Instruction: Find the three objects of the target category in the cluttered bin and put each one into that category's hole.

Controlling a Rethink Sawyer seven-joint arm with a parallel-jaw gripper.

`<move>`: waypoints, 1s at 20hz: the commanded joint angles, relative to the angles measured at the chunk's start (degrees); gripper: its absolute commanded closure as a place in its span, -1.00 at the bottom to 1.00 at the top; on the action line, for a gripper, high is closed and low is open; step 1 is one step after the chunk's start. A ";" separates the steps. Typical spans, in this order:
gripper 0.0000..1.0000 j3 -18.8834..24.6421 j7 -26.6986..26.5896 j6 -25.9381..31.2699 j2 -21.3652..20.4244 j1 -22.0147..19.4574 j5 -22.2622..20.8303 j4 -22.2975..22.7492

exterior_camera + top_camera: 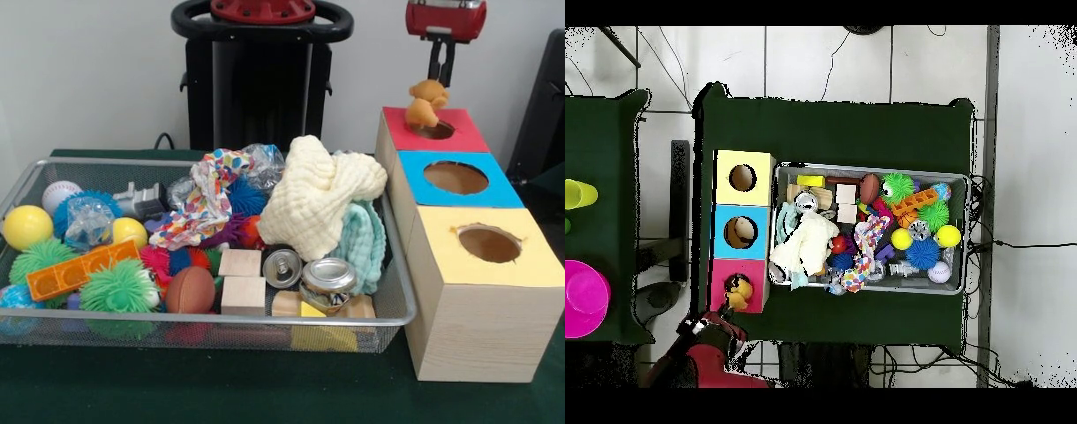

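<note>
A small orange plush toy (426, 102) hangs at the rim of the round hole (436, 131) in the red end (466, 132) of the wooden box. My gripper (440, 80) is directly above it, shut on the toy's top. In the overhead view the orange plush toy (738, 293) lies over the red section (721, 275), with the arm (705, 355) below it. The blue hole (455, 177) and the yellow hole (489, 244) show nothing inside. The wire bin (221, 323) to the left is heaped with mixed items.
The bin holds a cream cloth (318, 194), a teal cloth (362, 243), two cans (329, 278), wooden blocks (241, 262), a brown football (190, 290), spiky balls (119, 287), a yellow ball (26, 226) and an orange brick (79, 269). A pink cup (585, 298) stands on a side table.
</note>
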 commanded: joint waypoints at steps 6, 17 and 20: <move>1.00 1.43 10.72 6.79 1.01 1.81 4.35 -8.68; 1.00 2.59 10.12 6.45 1.18 0.87 4.23 -8.28; 1.00 1.30 9.02 6.29 2.18 0.95 3.57 -8.79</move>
